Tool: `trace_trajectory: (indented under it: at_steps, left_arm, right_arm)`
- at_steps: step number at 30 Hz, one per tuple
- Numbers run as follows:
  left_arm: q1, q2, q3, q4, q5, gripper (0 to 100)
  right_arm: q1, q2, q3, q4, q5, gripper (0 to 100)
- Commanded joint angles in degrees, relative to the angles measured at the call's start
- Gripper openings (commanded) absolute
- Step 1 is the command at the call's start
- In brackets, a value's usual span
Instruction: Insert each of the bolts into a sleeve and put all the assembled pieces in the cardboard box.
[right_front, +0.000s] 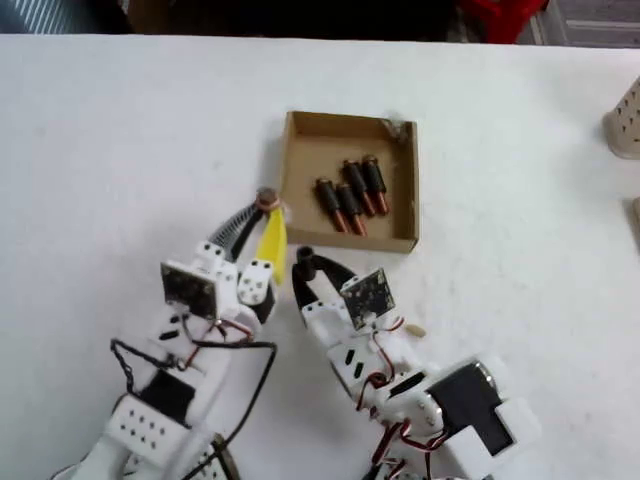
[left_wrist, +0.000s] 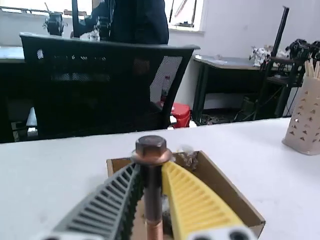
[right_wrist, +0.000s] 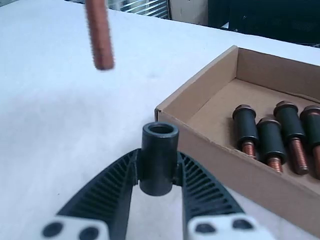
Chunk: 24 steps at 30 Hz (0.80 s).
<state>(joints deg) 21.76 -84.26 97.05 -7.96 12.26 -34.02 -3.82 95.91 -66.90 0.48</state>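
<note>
At the left, our left tool (left_wrist: 150, 172) is clenched on the bolt (left_wrist: 151, 147) just under its flanged head, upright beside the left wall of the cardboard box (right_front: 320, 150). We judge this small, stiff metal piece is best held there, since the threaded shank stays free. Next over, the right tool (right_wrist: 157, 170) grips the dark sleeve (right_wrist: 159, 150) round its middle over the counter (right_front: 120, 130), bore upward. It looks rigid and smooth and could twist between the ribbed jaws, so a firm mid-body hold seems right, while farther right the cardboard box holds four assembled pieces (right_front: 350, 193).
</note>
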Motion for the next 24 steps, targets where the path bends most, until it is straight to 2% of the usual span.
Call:
trace_trajectory:
  at_steps: [1, 6, 9, 24]
  left_arm:
    - [0.1, 17.7, -7.6, -10.5, 0.7, 2]
    - [1.9, 25.3, -7.9, -16.3, 2.5, 2]
    - [1.9, 25.1, -8.4, -16.3, 4.8, 2]
    - [3.2, 25.5, -12.0, -15.9, 7.2, 2]
  right_arm:
    - [-0.2, 0.0, 0.4, -1.5, -0.3, 1.6]
    - [-0.2, 0.0, 0.4, -1.5, -0.3, 1.6]
    - [-0.4, 0.0, 0.4, -1.5, -0.3, 1.6]
    - [-0.5, 0.0, 0.4, -1.5, -0.3, 1.6]
